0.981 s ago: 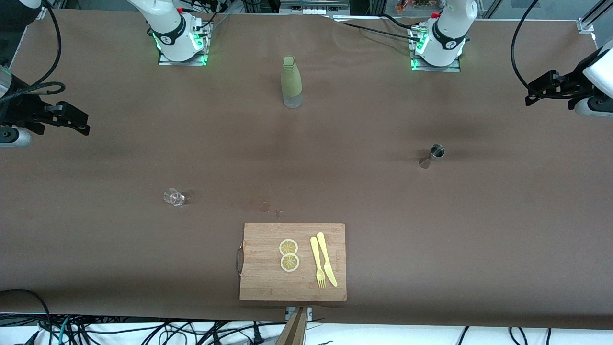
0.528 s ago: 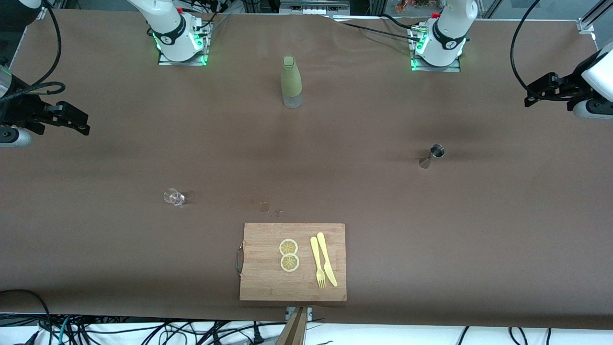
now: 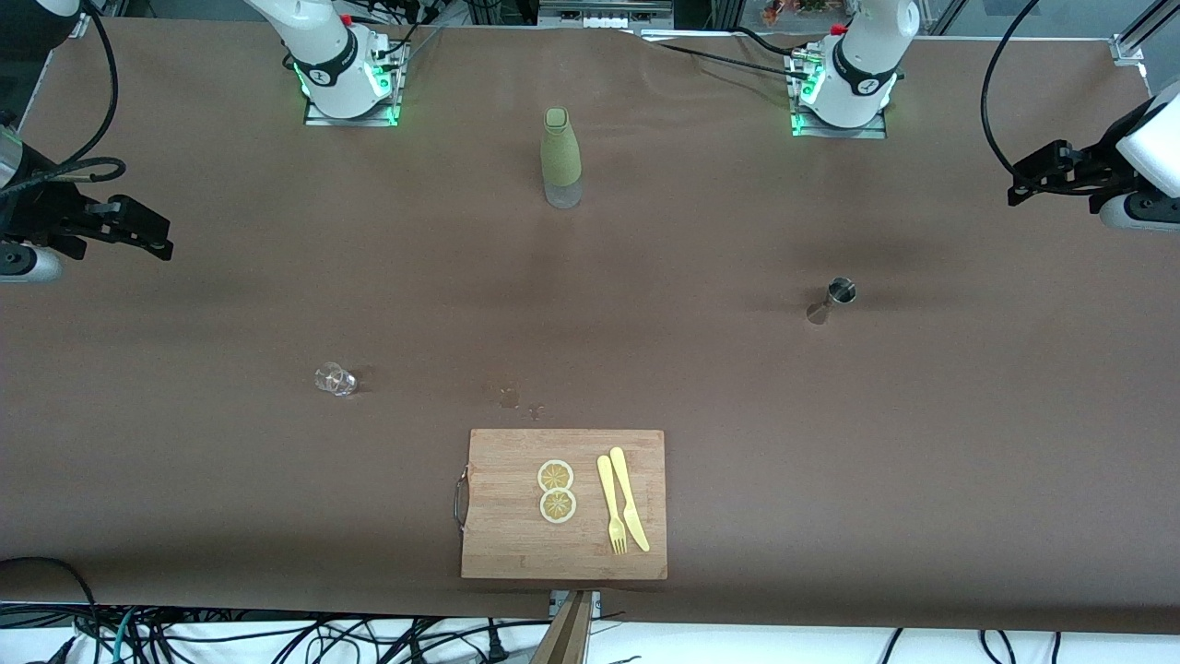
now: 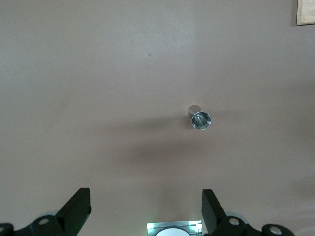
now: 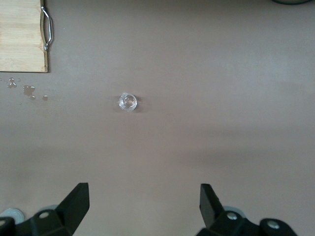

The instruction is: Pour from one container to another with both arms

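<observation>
Left pincer (image 3: 1019, 189) high over table's end, fingers spread; right pincer (image 3: 161, 242) likewise, empty.

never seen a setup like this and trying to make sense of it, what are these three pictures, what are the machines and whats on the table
These are two white robot arms bolted along one edge of a brown table. The wide picture looks down from a high camera facing them. The other two come from cameras on each arm's wrist, looking down past its black fingers.

The left gripper hangs open over its end of the table; its wrist view shows a small metal measuring cup below. The right gripper hangs open over its end, with a small clear glass in view. Neither holds anything.

Also on the table: a green bottle standing between the bases, and a wooden cutting board with two lemon slices, a yellow fork and knife.
</observation>
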### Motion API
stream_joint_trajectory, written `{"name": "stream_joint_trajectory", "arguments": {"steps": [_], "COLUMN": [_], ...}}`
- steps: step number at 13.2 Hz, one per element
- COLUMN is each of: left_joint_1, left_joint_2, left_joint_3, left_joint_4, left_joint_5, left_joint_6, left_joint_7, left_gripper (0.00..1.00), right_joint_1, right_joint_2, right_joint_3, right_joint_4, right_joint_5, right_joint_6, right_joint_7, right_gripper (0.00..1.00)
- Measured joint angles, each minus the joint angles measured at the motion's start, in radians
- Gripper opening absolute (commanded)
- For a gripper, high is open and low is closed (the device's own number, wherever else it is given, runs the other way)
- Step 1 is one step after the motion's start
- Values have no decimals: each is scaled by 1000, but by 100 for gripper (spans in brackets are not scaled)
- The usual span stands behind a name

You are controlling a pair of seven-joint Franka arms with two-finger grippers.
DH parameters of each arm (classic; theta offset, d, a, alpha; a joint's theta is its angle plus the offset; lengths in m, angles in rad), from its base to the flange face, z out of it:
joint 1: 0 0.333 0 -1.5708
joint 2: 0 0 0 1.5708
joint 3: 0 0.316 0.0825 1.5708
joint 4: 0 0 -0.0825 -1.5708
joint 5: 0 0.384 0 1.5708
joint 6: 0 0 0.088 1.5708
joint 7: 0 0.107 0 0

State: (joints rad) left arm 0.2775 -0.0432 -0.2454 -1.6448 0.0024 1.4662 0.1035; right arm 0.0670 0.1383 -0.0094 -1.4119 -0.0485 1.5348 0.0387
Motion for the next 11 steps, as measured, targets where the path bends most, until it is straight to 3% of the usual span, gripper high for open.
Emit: {"name": "stream_joint_trajectory", "arguments": {"steps": [5,11], "left_joint_1": [0,0], "left_joint_2": [0,0], "left_joint_3": [0,0], "left_joint_4": [-20,-76], "left_joint_5": [0,0], "left_joint_6": [1,56], "left_joint_7": [0,-1], "left_gripper": [100,100], "right_joint_1": [0,2], "right_joint_2": [18,166], "right_joint_3": [0,1], "right_joint_4": [-2,-6], "right_joint_5": [0,0], "right_joint_6": [1,66], "right_joint_7": [1,1], "right_gripper": [100,100]}}
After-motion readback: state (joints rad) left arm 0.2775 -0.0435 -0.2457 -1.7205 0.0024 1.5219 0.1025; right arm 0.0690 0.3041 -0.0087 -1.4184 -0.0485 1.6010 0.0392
